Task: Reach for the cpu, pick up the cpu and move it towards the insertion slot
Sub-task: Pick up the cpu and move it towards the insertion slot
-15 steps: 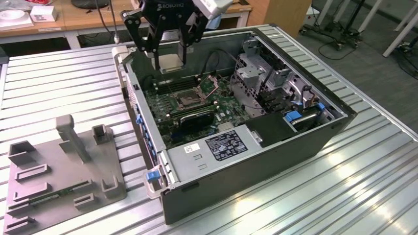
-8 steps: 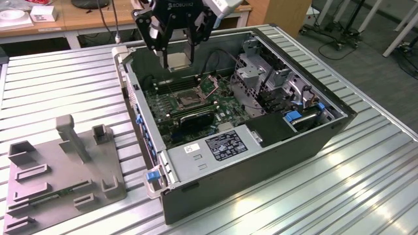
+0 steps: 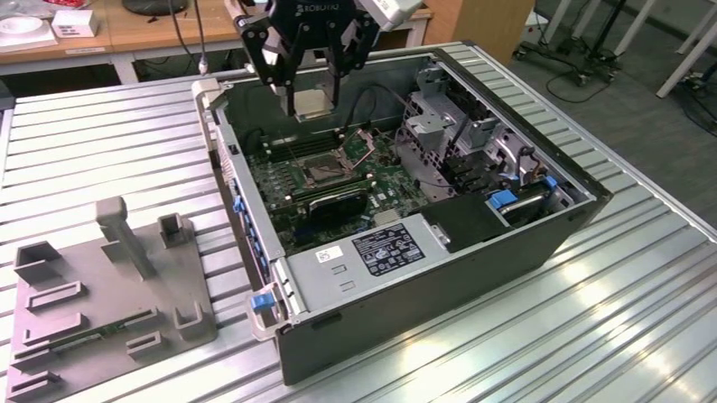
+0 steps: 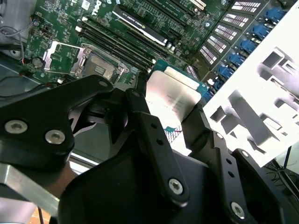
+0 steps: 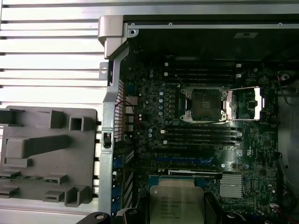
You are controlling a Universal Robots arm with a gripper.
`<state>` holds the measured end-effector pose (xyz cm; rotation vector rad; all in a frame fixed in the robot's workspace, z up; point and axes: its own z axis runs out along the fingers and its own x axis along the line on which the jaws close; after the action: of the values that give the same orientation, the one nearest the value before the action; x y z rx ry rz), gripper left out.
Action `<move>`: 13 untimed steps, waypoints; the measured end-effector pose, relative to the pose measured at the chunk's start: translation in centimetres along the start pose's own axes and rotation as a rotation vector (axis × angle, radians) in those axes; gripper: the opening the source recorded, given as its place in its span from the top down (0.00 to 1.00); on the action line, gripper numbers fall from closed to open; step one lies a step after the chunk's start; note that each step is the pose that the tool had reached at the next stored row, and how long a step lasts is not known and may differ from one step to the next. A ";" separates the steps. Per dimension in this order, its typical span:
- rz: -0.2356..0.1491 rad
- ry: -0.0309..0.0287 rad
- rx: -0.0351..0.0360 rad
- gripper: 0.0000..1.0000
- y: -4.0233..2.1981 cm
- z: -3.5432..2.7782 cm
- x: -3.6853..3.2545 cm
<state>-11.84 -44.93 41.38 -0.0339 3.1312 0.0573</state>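
The cpu point(image 3: 311, 103) is off the ground, pinched at its edges between the two black fingers of the gripper point(image 3: 312, 106), hanging flat with its metal face showing in both wrist views point(image 4: 174, 95) point(image 5: 176, 205). Below it in the opened computer case point(image 3: 583, 220) lies the insertion slot point(image 3: 317, 172) (its retaining frame flipped open beside it), lower in the exterior view and slightly toward that view's right. The grey fixture tray point(image 3: 107, 290) sits well apart, outside the case.
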 end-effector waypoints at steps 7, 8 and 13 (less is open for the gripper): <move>0.000 0.0000 0.0000 0.45 -0.01 0.00 -0.31; 0.000 0.0000 0.0000 0.45 -0.01 0.00 -0.39; 0.000 0.0000 0.0000 0.45 -0.02 0.01 -0.78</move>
<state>-11.06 -44.93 41.38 -0.0340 3.1312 0.0573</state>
